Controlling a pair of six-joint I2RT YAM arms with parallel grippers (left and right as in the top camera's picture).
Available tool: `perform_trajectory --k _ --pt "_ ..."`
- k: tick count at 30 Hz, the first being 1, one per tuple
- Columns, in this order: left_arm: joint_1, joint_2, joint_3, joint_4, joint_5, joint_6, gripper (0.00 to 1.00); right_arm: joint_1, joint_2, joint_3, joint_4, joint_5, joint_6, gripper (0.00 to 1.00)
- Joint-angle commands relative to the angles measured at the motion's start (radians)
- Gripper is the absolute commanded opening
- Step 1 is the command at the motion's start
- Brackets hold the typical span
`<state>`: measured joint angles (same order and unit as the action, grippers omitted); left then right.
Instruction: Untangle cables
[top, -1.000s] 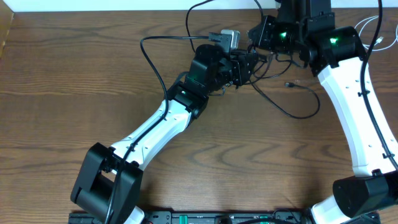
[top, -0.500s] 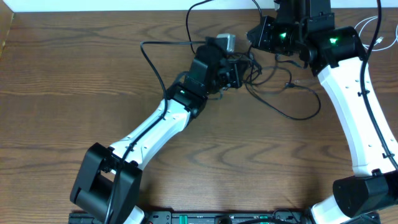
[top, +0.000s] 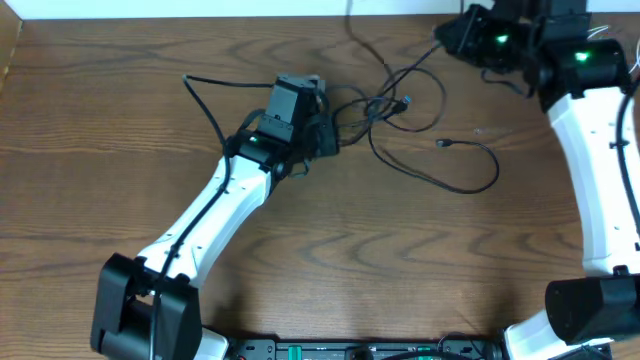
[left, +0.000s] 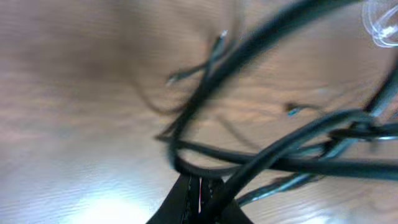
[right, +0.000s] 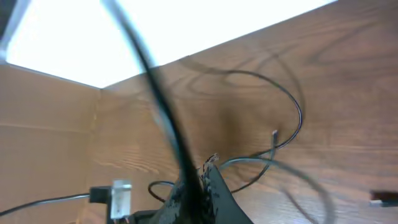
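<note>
1. The left gripper (left: 199, 198) has its jaws pressed almost together, with only a thin slit between them. A black strand of the cables (top: 372, 104) runs out from between them. The wrist view is blurred, so the grip point itself is unclear.
2. The right gripper (right: 200, 186) has its jaws closed around a black strand that rises up and to the left. This view is also blurred.
3. The cables lie knotted between the two grippers, on the far half of the table (top: 100, 210), near its back edge.
4. One black loop spreads from the knot toward the right arm (top: 592, 170), and its plug (top: 442, 145) lies free on the wood. The left arm's own lead arcs out to the left of the left gripper.
5. Bare wood lies in front of the knot and to the far left.
</note>
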<state>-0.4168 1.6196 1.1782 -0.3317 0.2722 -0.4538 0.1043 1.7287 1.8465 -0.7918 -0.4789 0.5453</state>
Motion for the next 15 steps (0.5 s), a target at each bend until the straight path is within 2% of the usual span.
perform_trajectory --k 1,10,12,15 --pt "0.05 0.0 0.003 -0.116 -0.158 0.043 0.07 -0.109 -0.097 0.005 0.012 -0.093 0.0 0.01" --pt "0.126 0.0 0.003 -0.236 -0.206 0.147 0.08 -0.38 -0.182 0.005 -0.034 -0.243 0.0 0.01" --pt "0.126 0.0 0.003 -0.235 -0.201 0.16 0.08 -0.401 -0.18 0.005 -0.07 -0.246 -0.016 0.01" --pt "0.122 -0.01 0.004 -0.204 -0.098 0.224 0.07 -0.372 -0.172 0.005 -0.127 -0.246 -0.101 0.01"
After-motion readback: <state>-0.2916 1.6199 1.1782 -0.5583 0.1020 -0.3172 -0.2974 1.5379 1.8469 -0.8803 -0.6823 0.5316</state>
